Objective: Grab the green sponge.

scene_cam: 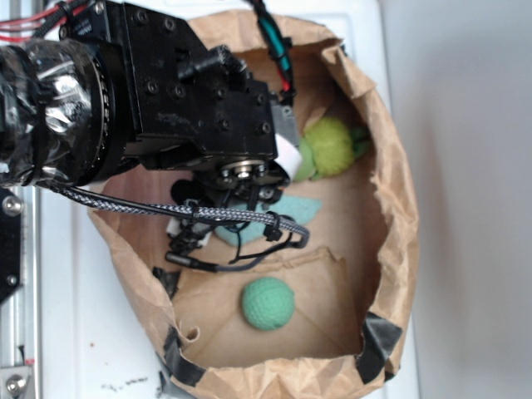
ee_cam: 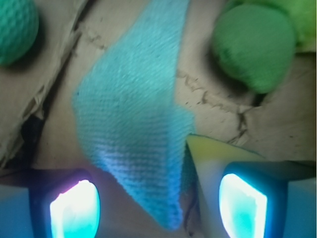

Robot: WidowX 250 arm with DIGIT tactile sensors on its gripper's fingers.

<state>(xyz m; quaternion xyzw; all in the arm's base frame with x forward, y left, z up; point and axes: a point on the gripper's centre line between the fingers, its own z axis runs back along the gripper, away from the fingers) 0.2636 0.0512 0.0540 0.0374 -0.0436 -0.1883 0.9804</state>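
The gripper (ee_cam: 158, 206) is hovering with its jaws released, straddling the green sponge (ee_cam: 136, 119), which is lying flat mid-floor of the paper bag (scene_cam: 391, 208). It is likely worth descending squarely so both fingers clear the sponge's edges. The arm is hiding most of the sponge in the exterior view

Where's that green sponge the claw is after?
In the wrist view, the green sponge lies flat on the bag floor, between the claw's two fingertips.
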